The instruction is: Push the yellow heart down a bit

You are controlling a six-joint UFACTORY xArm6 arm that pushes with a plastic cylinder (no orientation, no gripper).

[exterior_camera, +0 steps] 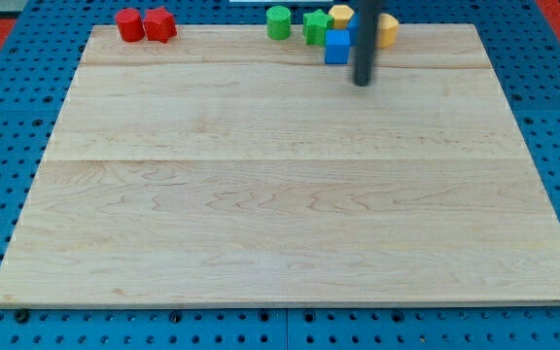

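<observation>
Tip (362,83): on table (290,194), just below-right of blue cube (336,47).
Yellow heart (387,30): right of rod, partly hidden; shape hard to tell.
Other yellow block (341,15): above blue cube, mostly visible.
Green blocks (278,21), (316,26): left of blue cube.
Red pair (130,25), (159,24): far left of blue cube.
Claw: none; rod only, state n/a.

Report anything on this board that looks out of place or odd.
Nothing is damaged or spilled. Every block crowds the board's top edge: two red blocks at upper left, green, blue and yellow ones bunched around my tip, which partly hides them.
</observation>
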